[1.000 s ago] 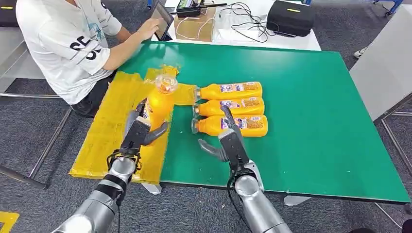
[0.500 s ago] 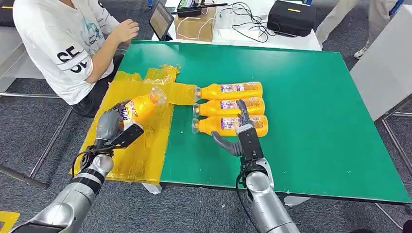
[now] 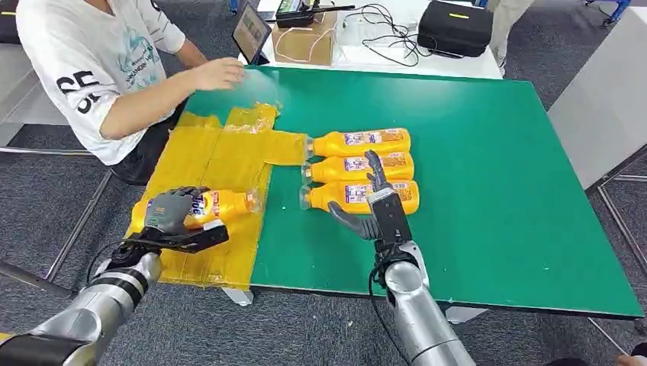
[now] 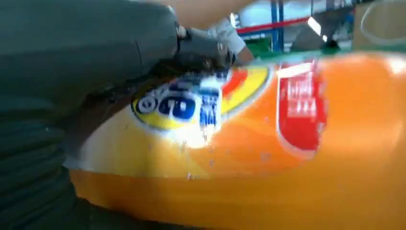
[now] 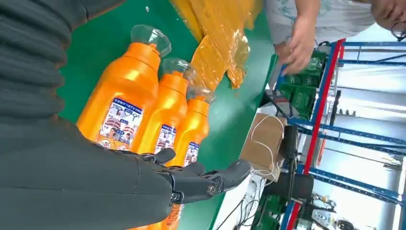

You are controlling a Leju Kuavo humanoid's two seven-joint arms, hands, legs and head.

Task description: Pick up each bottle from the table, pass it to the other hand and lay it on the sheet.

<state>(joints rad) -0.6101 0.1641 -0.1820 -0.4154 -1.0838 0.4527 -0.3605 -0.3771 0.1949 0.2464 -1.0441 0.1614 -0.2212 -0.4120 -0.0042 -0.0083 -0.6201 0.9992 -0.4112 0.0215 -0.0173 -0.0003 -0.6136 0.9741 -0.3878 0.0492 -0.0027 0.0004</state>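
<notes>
- Large black letters "SE" stand on the white T-shirt [image 3: 84,57] of the person seated at the table's far left.
- Labels on the three orange bottles [image 3: 358,168] are too blurred to read.

orange bottle [image 3: 210,206] lying sideways on the crinkly yellow sheet [image 3: 217,156] lower left, clear cap pointing right, three more orange bottles [image 3: 358,167] lying side by side mid-frame on the green counter [image 3: 496,175], caps toward the sheet's edge
</notes>
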